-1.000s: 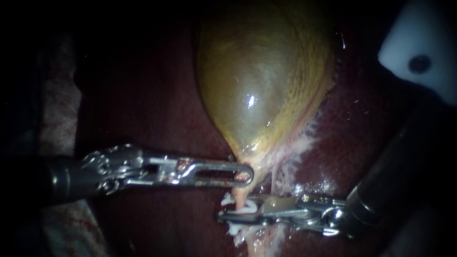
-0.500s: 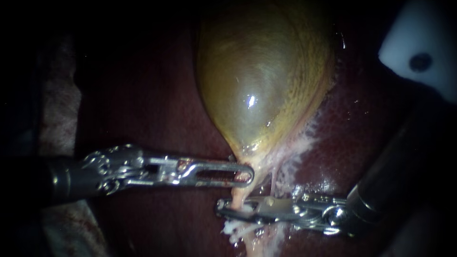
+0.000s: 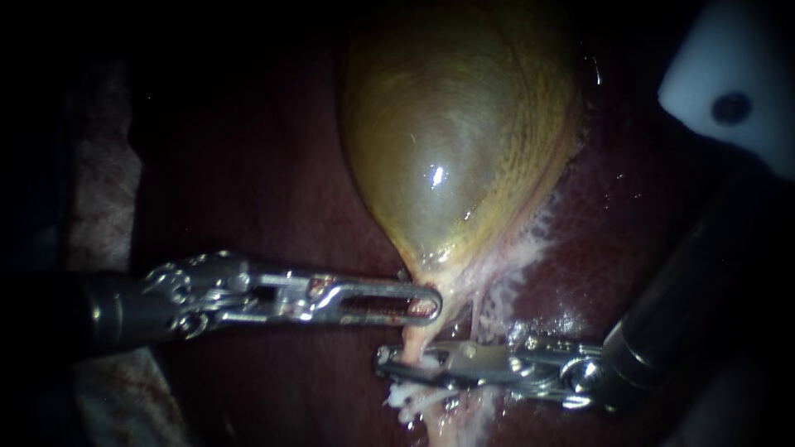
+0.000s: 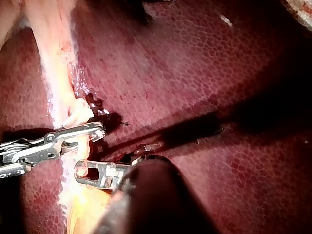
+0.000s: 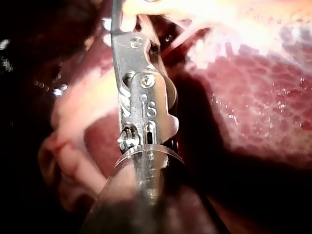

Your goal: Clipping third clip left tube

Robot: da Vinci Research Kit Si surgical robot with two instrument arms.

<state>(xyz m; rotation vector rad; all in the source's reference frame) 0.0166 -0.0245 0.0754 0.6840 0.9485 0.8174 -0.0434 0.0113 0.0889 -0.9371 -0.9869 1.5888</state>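
The slender metal left instrument (image 3: 426, 306) comes in level across the dark red, finely mottled liver (image 3: 273, 199). Its windowed jaws lie together at the narrow lower end of the glossy olive-yellow gallbladder (image 3: 455, 141), with a little pink tissue from that end pinched at their tip and showing through the window.

Just below, the metal right instrument (image 3: 393, 364) reaches in from the lower right, its dark shaft slanting up towards the corner. Its jaws are drawn narrow and clamped from both sides across the pale pink left tube (image 3: 418, 338), which runs down from the gallbladder's tip and passes between them. Small white clips (image 3: 407, 397) sit on the tube just beyond the jaws, on the side away from the gallbladder — how many there are I cannot tell. A thinner pale strand (image 3: 474, 313) runs beside the tube, towards the right instrument's shaft.

In the left wrist view the two sets of jaws lie near each other but apart, the right one's crossing the whitish tube ahead of the left one's. In the right wrist view the jaws run straight ahead and their tip meets pale tissue.

A white plastic piece with a dark round hole (image 3: 729, 99) stands at the upper right, well apart from the tube.
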